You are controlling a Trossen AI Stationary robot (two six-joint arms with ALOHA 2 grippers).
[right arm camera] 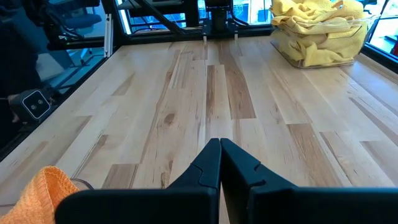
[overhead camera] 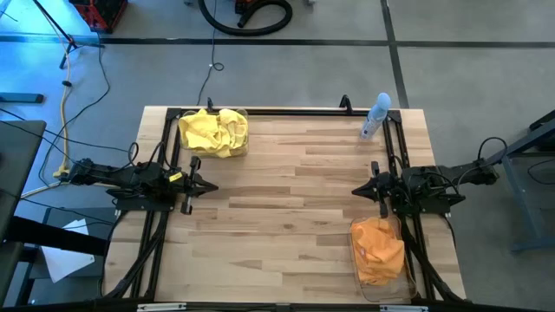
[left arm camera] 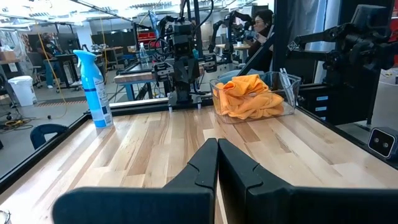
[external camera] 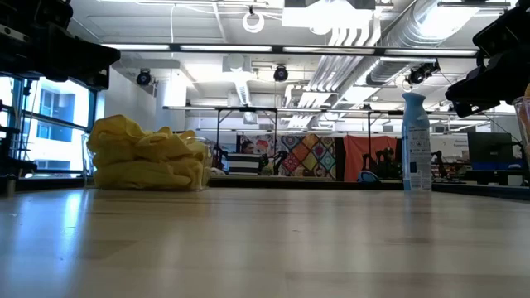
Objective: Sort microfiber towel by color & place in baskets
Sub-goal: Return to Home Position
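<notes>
Yellow towels (overhead camera: pixel 213 132) are heaped in a clear basket (overhead camera: pixel 244 113) at the table's far left; they also show in the low view (external camera: pixel 147 156) and the right wrist view (right arm camera: pixel 317 32). Orange towels (overhead camera: pixel 378 250) fill a second clear basket (overhead camera: pixel 386 290) at the near right, seen too in the left wrist view (left arm camera: pixel 250 96). My left gripper (overhead camera: pixel 214 185) is shut at the table's left side, above the bare wood. My right gripper (overhead camera: pixel 354 191) is shut at the right side, just beyond the orange basket. Both touch nothing.
A pale blue spray bottle (overhead camera: pixel 375 116) stands at the far right corner, also in the low view (external camera: pixel 416 141). Black arm frames (overhead camera: pixel 165 156) run along both sides. The wooden table's middle (overhead camera: pixel 286 199) is bare. A person (left arm camera: pixel 260 28) sits beyond the table.
</notes>
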